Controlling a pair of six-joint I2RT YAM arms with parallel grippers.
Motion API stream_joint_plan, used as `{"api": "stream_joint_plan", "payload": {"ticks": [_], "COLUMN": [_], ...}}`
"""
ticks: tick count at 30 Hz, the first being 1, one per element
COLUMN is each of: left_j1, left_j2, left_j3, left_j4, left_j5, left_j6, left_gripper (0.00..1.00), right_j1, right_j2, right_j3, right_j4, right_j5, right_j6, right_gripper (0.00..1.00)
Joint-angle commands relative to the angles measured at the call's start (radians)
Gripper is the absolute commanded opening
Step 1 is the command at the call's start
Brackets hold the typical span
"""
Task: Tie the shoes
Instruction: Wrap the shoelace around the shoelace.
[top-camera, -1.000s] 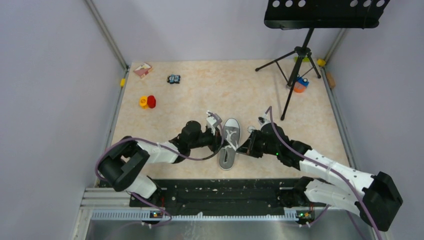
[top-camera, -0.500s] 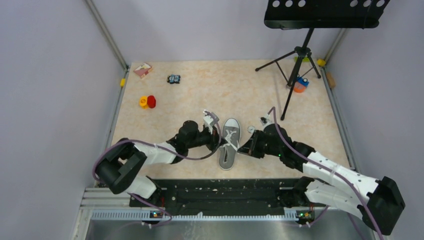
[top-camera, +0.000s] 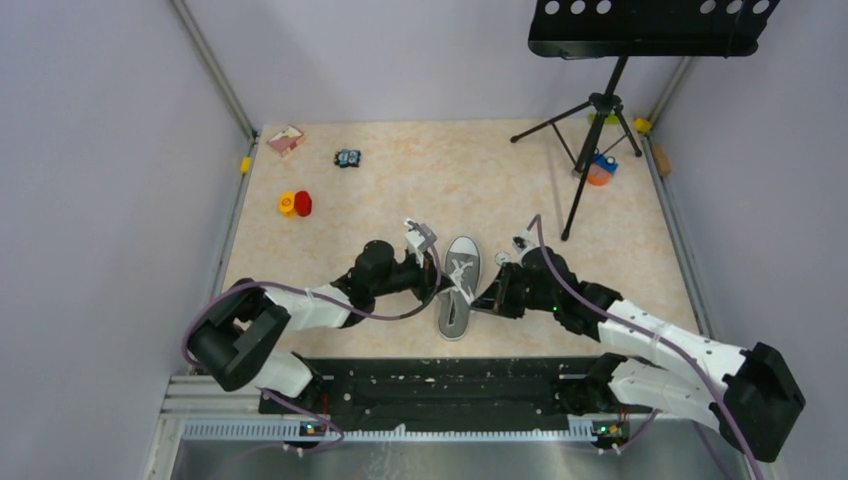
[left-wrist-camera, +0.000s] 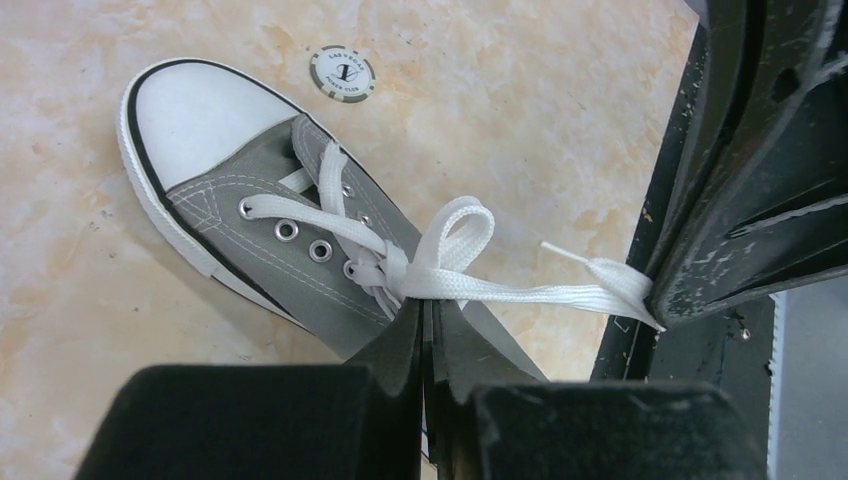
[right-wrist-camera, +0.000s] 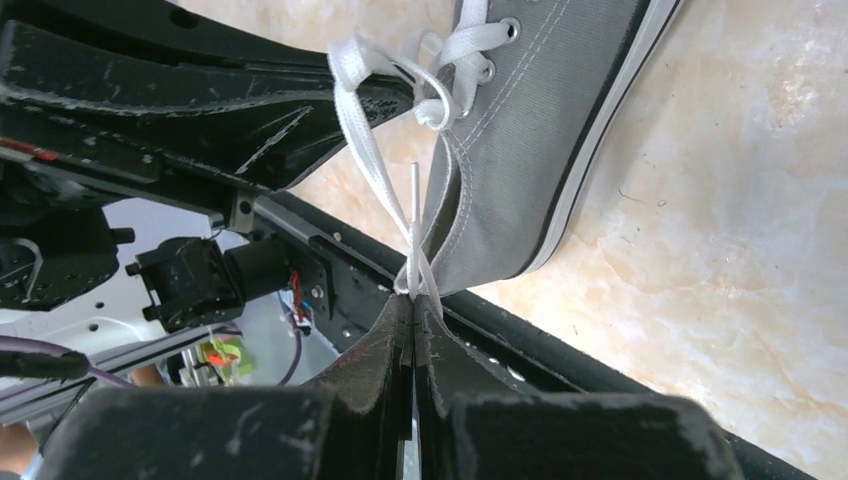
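The shoe (top-camera: 458, 285), a grey sneaker with a white toe cap, lies in front of both arms with its toe pointing away. In the left wrist view the shoe (left-wrist-camera: 290, 240) shows a loose white lace loop (left-wrist-camera: 458, 228) over the eyelets. My left gripper (left-wrist-camera: 430, 305) is shut at the knot, a lace pinched at its tips. One strand runs taut to the right gripper's fingers (left-wrist-camera: 700, 250). In the right wrist view my right gripper (right-wrist-camera: 413, 297) is shut on two lace strands (right-wrist-camera: 372, 160) rising to the shoe (right-wrist-camera: 530, 140). From above, the left gripper (top-camera: 438, 277) and right gripper (top-camera: 484, 297) flank the shoe.
A poker chip (left-wrist-camera: 342, 73) lies just right of the shoe's front part. A music stand's tripod (top-camera: 590, 150) stands at the back right, an orange and blue object (top-camera: 600, 168) by its leg. Red and yellow cups (top-camera: 295, 204), a pink box (top-camera: 286, 139) and a small dark object (top-camera: 347, 157) sit at the back left.
Both arms shifted only slightly beside the shoe. Each gripper stays shut on its lace, and the shoe has not moved.
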Motion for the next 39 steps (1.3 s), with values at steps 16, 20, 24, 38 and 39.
{"api": "stream_joint_plan", "payload": {"ticks": [16, 20, 24, 38, 39], "left_j1": [0.006, 0.006, 0.006, 0.006, 0.006], "left_j2": [-0.014, -0.009, -0.023, -0.065, -0.054], "left_j3": [-0.003, 0.011, 0.012, -0.02, -0.018], "left_j4": [0.034, -0.007, -0.031, -0.003, 0.01], "left_j5": [0.106, 0.12, 0.131, 0.119, 0.129], "left_j6": [-0.01, 0.004, 0.018, 0.041, 0.033], "left_gripper": [0.0, 0.0, 0.0, 0.0, 0.0], "right_j1": [-0.001, -0.006, -0.031, -0.128, -0.129], "right_j2": [0.157, 0.163, 0.171, 0.249, 0.263], "right_j3": [0.026, 0.059, 0.099, 0.127, 0.13], "right_j4": [0.09, 0.045, -0.015, 0.128, 0.138], "right_j5": [0.003, 0.023, 0.044, -0.146, -0.155], "right_j6": [-0.081, -0.141, -0.221, -0.331, -0.333], "right_gripper": [0.03, 0.28, 0.4, 0.47, 0.47]}}
